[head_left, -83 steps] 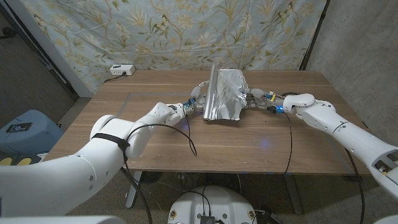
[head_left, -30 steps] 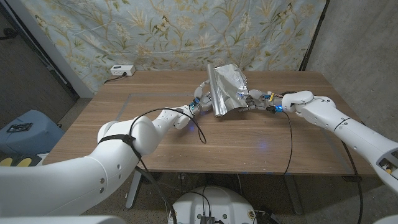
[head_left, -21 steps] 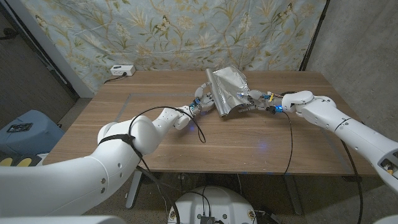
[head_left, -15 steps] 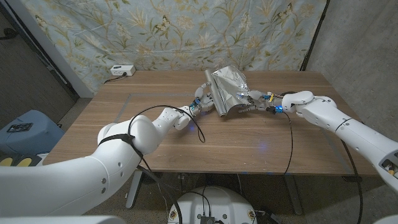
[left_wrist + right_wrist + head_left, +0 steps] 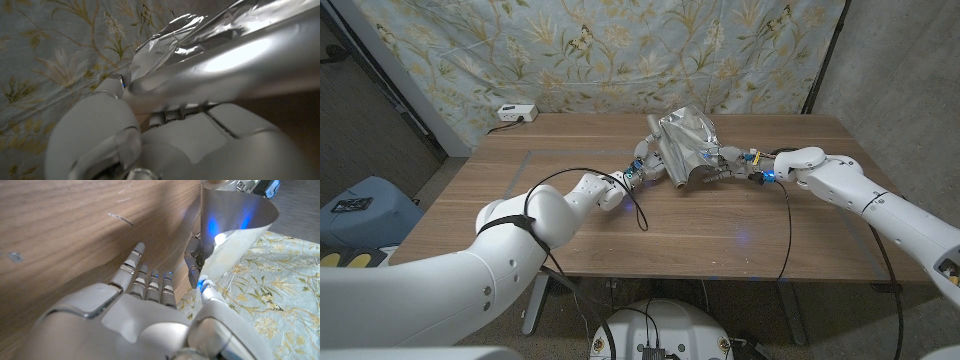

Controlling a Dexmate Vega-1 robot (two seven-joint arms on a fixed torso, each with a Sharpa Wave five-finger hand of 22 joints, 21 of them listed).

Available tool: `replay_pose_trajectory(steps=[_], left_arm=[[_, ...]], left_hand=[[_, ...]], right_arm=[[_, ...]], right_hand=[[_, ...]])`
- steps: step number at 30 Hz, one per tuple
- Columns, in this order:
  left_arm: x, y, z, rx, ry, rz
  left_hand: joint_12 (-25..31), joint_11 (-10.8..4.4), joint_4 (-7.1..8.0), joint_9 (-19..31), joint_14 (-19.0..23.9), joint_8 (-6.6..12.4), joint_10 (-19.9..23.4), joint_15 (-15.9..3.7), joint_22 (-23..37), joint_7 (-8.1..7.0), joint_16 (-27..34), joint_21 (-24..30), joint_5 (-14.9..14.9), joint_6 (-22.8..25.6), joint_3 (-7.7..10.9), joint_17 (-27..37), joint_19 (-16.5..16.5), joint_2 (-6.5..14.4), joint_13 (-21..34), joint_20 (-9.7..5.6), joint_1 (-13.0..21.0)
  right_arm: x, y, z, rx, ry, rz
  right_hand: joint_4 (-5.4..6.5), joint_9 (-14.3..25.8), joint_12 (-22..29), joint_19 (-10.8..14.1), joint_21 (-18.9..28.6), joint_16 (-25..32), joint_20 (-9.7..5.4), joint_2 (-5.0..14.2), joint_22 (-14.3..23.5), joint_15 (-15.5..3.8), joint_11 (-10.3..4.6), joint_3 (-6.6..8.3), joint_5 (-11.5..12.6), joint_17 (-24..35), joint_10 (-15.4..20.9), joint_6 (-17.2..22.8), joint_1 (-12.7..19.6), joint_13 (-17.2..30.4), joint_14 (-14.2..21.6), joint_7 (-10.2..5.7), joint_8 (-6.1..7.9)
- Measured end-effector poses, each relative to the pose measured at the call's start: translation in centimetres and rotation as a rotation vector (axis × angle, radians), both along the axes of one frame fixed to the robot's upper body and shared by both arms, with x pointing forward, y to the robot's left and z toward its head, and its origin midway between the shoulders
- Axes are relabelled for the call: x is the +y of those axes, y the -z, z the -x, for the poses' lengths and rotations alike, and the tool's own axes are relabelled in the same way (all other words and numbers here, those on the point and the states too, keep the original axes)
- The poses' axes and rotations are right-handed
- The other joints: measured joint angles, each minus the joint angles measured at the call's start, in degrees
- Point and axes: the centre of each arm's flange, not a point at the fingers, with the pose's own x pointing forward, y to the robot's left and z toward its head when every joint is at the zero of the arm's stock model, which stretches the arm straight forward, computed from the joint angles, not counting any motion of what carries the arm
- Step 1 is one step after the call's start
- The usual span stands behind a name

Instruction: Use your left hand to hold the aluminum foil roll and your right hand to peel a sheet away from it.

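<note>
Two hands at work: the left hand (image 5: 642,163) grips the foil roll (image 5: 661,152), and the right hand (image 5: 719,161) is open, its thumb just touching the sheet (image 5: 686,143).
Head view: the roll sits near the far middle of the table (image 5: 570,215), tipped up in the left fingers. The crinkled sheet hangs between the two hands, bunched up just by the right fingers. A white power strip (image 5: 516,112) lies well away from both hands, at the far edge.
Left wrist view: the left hand (image 5: 165,135) is wrapped around the shiny roll (image 5: 235,62). The fingers hug it close, with the loose sheet (image 5: 165,42) just past them.
Right wrist view: the right hand (image 5: 140,300) has its long fingers (image 5: 131,266) held straight and close together. The thumb tip touches the edge of the sheet (image 5: 235,217). That is not a pinch: the fingers stand open, apart from the thumb.
How to do it well: keep the roll squeezed tight so it cannot spin away. Pull the sheet slowly and evenly to the side, away from the left fingers, so it does not rip or crumple more.
</note>
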Motion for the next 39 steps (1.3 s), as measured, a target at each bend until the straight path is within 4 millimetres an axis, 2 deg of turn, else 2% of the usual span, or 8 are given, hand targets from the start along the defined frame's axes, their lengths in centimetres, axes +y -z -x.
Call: replay_pose_trajectory(steps=[6, 12, 16, 24, 39], left_arm=[[0.0, -0.8, 0.8, -0.012, 0.080, -0.004], [0.4, -1.4, 1.2, -0.021, 0.118, -0.003], [0.9, -2.0, 1.4, -0.046, 0.119, -0.025], [0.6, -3.5, 2.1, -0.029, 0.152, 0.012], [0.4, -4.6, 3.0, -0.002, 0.170, -0.001]], left_hand=[[0.56, -0.26, 0.00, -0.94, 0.75, 0.64, 1.32, -0.73, 0.00, 1.06, 0.00, 0.00, 0.00, 1.05, 0.00, -0.51, 0.72, 0.21, -0.47, -0.60, -0.21], [1.12, -0.84, -0.26, -2.12, 2.09, 1.02, 3.33, -1.43, 0.01, 3.05, 0.28, 0.00, -0.42, 3.08, 0.26, -1.04, 1.69, 0.44, -0.99, -1.04, -0.44], [1.12, -0.75, -0.26, -2.53, 2.30, 1.02, 3.86, -1.64, 0.01, 3.10, 0.28, 0.00, -0.41, 3.69, 0.26, -1.15, 2.18, 0.59, -1.27, -1.12, -0.59], [1.12, -0.75, -0.50, -3.07, 2.29, 1.02, 3.86, -1.63, 0.01, 3.40, 0.27, 0.00, -0.62, 3.98, 0.50, -1.33, 2.28, 0.68, -1.52, -1.02, -0.68], [1.12, -0.75, -0.50, -4.04, 2.29, 1.01, 3.85, -1.63, 0.02, 3.09, 0.27, 0.00, -0.84, 4.30, 0.50, -1.85, 2.58, 0.59, -2.06, -1.33, -1.21]], right_arm=[[0.1, -0.2, 0.1, -0.003, -0.003, 0.003], [0.1, -0.4, 0.1, -0.005, -0.009, 0.008], [0.2, -0.5, 0.1, -0.005, -0.013, 0.014], [0.3, -1.0, 0.1, -0.008, -0.020, 0.024], [0.2, -1.4, -0.2, 0.002, -0.018, 0.043]], right_hand=[[-0.08, 0.00, 0.00, 0.00, 0.00, 0.00, -0.01, 0.00, 0.01, 0.00, 0.00, -0.08, 0.00, 0.00, 0.00, 0.00, 0.00, 0.00, 0.00, 0.00, 0.00], [-0.07, 0.00, 0.00, 0.00, -0.01, 0.00, -0.01, 0.00, 0.00, 0.00, 0.00, -0.08, 0.00, 0.00, 0.00, 0.00, 0.00, 0.00, 0.00, -0.01, 0.00], [-0.07, 0.00, 0.00, 0.00, 0.00, 0.00, -0.01, 0.00, 0.01, 0.00, 0.00, -0.07, 0.00, 0.00, 0.00, 0.00, 0.00, 0.00, 0.00, -0.01, 0.00], [-0.07, 0.00, 0.00, -0.01, -0.01, 0.00, -0.01, 0.00, 0.00, 0.00, 0.00, -0.08, 0.00, 0.00, 0.00, -0.01, 0.00, 0.00, 0.00, -0.01, 0.00], [-0.22, 0.00, 0.00, -0.01, 0.00, 0.00, -0.02, 0.23, 0.06, 0.18, 0.00, -0.24, 0.00, 0.00, 0.00, -0.01, 0.23, 0.00, 0.23, -0.01, 0.00]])
